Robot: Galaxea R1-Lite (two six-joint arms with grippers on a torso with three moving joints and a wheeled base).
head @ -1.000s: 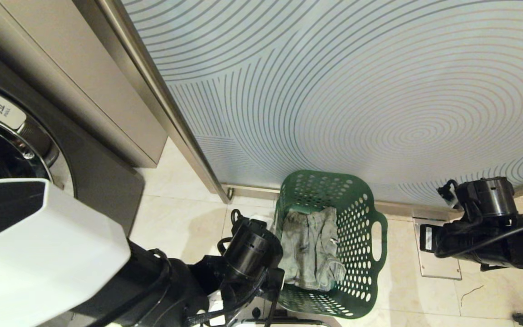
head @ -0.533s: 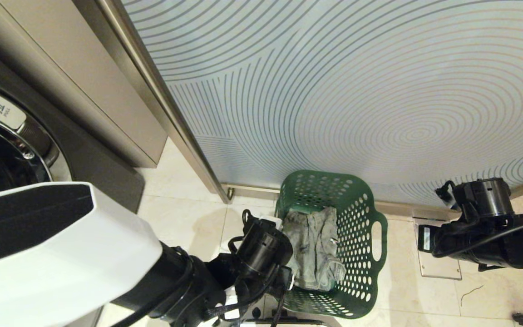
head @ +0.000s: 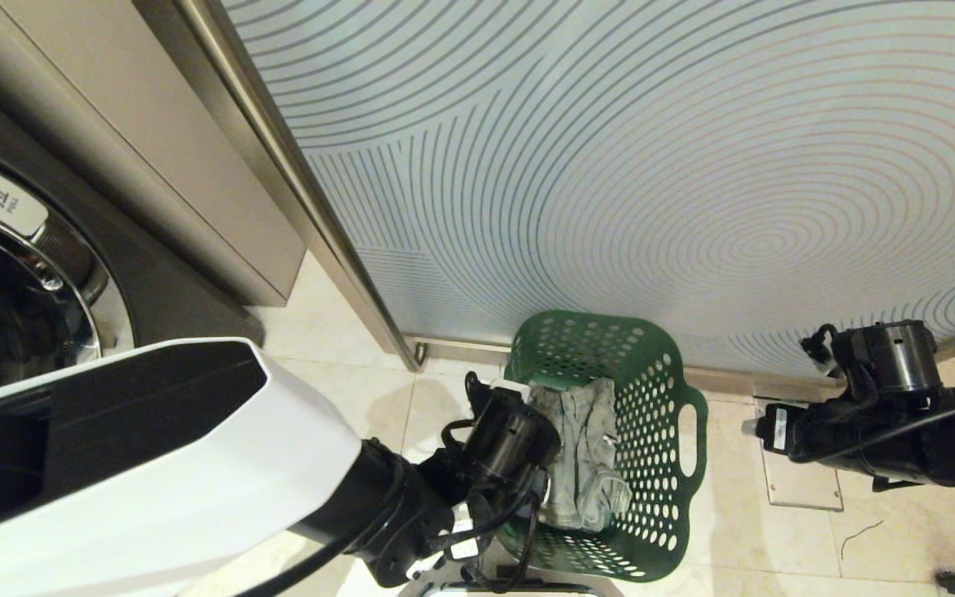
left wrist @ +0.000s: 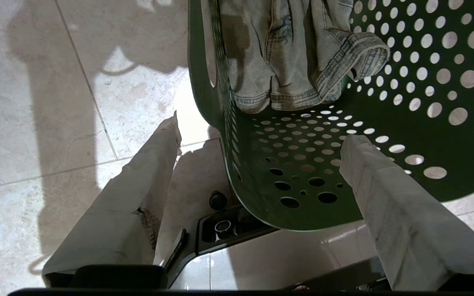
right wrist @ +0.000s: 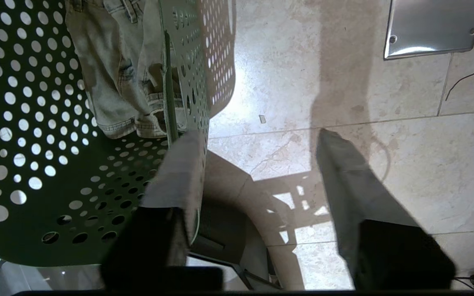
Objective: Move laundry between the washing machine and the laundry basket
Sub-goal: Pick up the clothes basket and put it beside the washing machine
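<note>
The dark green laundry basket [head: 660, 464] stands on the floor against the patterned wall, with the grey-green denim laundry [head: 581, 464] lying in it. At the far left is the washing machine [head: 162, 282], its chrome door ring partly behind my left arm. My left gripper [left wrist: 261, 133] is open and straddles the basket [left wrist: 426, 135] rim, one taped finger outside and one inside, short of the laundry [left wrist: 286, 61]. My right gripper [right wrist: 257, 137] is open over bare tile, and one finger [right wrist: 183, 164] is at the basket [right wrist: 35, 164] rim on the other side. The laundry [right wrist: 113, 82] lies beyond it.
A frosted panel with curved lines [head: 652, 166] and a metal post [head: 320, 215] stand behind the basket. A beige cabinet [head: 154, 149] sits next to the machine. A metal floor plate [head: 801, 489] lies right of the basket. My base [left wrist: 261, 255] is under the basket's near edge.
My left arm has reached further out, bringing its wrist from beside the basket to over its left rim. The right arm has hardly moved. Basket and laundry lie as before.
</note>
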